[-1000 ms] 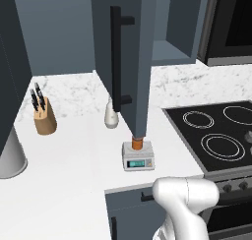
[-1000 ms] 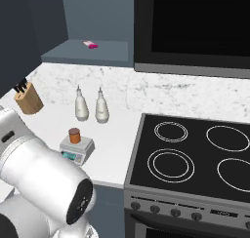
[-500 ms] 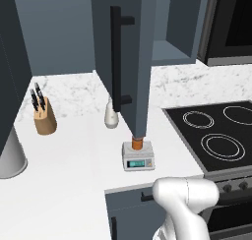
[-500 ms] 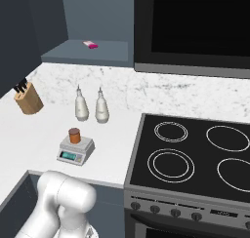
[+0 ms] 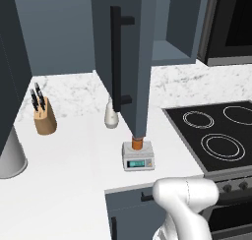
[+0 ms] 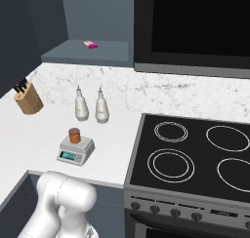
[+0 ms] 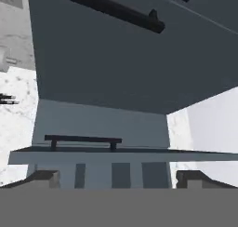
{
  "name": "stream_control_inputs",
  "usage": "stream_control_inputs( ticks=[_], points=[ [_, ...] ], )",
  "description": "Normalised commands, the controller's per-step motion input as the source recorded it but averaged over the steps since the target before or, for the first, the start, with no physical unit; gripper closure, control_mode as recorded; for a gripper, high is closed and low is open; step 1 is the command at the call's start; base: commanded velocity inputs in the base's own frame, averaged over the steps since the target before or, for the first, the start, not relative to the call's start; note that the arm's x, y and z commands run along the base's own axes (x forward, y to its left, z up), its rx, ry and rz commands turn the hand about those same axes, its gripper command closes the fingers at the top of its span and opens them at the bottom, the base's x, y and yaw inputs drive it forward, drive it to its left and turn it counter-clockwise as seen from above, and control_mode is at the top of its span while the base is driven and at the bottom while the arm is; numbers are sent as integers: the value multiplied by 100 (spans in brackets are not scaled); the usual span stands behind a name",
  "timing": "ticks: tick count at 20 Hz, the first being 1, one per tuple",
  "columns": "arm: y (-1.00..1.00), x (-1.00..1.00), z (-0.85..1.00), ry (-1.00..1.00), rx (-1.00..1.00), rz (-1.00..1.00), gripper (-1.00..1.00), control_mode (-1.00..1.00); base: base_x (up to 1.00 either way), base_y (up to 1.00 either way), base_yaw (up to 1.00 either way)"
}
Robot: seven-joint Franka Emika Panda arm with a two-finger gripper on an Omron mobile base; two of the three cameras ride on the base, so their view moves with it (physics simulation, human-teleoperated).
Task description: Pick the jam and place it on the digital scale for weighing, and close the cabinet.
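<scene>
**Jam weighed, cabinet door yet to be shut**

Left base view: the jam (image 5: 138, 143) is seen standing upright on the digital scale (image 5: 138, 159), which rests on the white counter (image 5: 64, 160) just left of the stove (image 5: 216, 135). The first half of the task is therefore judged complete. The cabinet (image 5: 130, 47) is found with its door swung out edge-on toward the camera, the black bar handle (image 5: 116, 57) facing left, and the open interior visible to the right. A white bottle (image 5: 111, 117) is partly hidden behind the door, and a knife block (image 5: 43, 117) is placed farther left.

Right base view: the jam (image 6: 74, 135) is confirmed centred on the scale (image 6: 76, 150), apart from the two white bottles (image 6: 91, 105) behind it. A small pink item (image 6: 91, 45) is left on the open cabinet shelf (image 6: 88, 52). The closing step is judged not yet done.

Hand view: the gripper (image 7: 116, 177) is shown with its fingers spread wide and nothing between them. It is pointed at a neighbouring closed cabinet, with the open door seen edge-on across the lower part of the view and its bar handle just above that edge. No contact with the door can be made out. What remains is judged to be the pushing of this door closed.
</scene>
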Motion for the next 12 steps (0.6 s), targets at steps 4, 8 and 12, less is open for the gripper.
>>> stream_control_inputs(
  ticks=[4,8,12],
  points=[
    [8,53,-77,7,44,-1,-100,-100,0,0,0],
    [0,93,-38,3,8,0,-100,-100,0,0,0],
    [4,87,-21,1,0,0,-100,-100,0,0,0]
  ],
)
